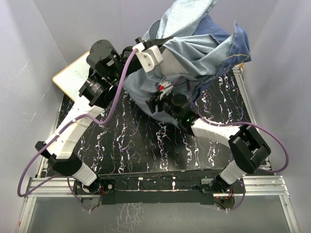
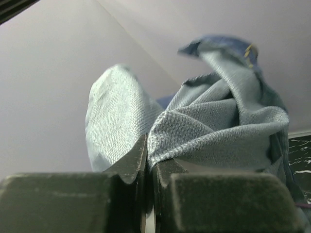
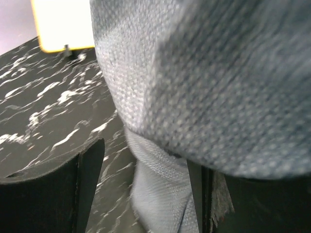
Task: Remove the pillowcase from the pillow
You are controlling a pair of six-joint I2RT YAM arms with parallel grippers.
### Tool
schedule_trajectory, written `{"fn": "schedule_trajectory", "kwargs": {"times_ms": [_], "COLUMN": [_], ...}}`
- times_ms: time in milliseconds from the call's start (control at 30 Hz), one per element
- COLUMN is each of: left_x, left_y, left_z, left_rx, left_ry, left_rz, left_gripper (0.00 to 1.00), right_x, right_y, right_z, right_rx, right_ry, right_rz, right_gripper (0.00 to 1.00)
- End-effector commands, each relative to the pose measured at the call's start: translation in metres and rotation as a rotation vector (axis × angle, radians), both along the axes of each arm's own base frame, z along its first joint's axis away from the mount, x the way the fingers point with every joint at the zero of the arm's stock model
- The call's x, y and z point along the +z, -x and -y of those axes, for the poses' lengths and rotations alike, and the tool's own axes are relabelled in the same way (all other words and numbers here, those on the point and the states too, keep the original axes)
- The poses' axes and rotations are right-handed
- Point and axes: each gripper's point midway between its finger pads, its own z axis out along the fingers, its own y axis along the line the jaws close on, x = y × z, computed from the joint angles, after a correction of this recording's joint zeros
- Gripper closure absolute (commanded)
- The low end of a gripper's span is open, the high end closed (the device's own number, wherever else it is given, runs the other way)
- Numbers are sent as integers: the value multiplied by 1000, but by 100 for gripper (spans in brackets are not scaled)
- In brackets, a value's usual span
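Observation:
The pillowcase [image 1: 204, 48] hangs bunched above the far middle of the table, mostly showing its pale grey-blue reverse, with navy at the right edge. My left gripper [image 1: 163, 46] is raised and shut on a fold of it; the left wrist view shows the jaws [image 2: 149, 145] pinched on the cloth [image 2: 218, 121]. My right gripper [image 1: 159, 94] sits lower, under the hanging cloth. Its jaws [image 3: 143, 160] stand apart, with a strip of the pillowcase [image 3: 218, 73] hanging between them against the right finger [image 3: 199, 194]. The pillow is partly in view, a cream-white patch under the pillowcase.
A flat white board with an orange edge [image 1: 73, 75] lies at the far left of the black marbled table [image 1: 136, 145]; it also shows in the right wrist view [image 3: 63, 24]. Grey walls enclose the table on three sides.

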Motion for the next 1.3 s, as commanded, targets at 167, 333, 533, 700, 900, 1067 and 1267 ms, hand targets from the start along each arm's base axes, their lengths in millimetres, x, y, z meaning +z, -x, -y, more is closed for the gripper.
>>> {"fn": "schedule_trajectory", "kwargs": {"times_ms": [167,333,533,700,900,1067,1267], "left_x": [58,-13,-51,-42,-55,-60,-45], "left_y": [36,21,5,-2,-7,-7,-20], "left_z": [-99,-106,-102,-95,-67,-43,-43], "left_rx": [314,395,426,418,318,214,259], "left_ry": [151,4,-11,41,28,16,65], "left_rz": [250,146,37,24,-50,-140,-152], "left_gripper": [100,100,100,100,100,100,100], "right_x": [66,30,12,31,81,123,207], "right_y": [-52,-15,42,79,136,145,96], "right_z": [56,55,44,63,93,103,112], "right_rx": [-106,-30,11,-4,-29,-47,-264], "right_ry": [-45,-75,-83,-196,-349,-331,-276], "right_rz": [81,-29,-62,-78,-11,69,212], "right_gripper": [29,32,32,32,32,29,20]}}
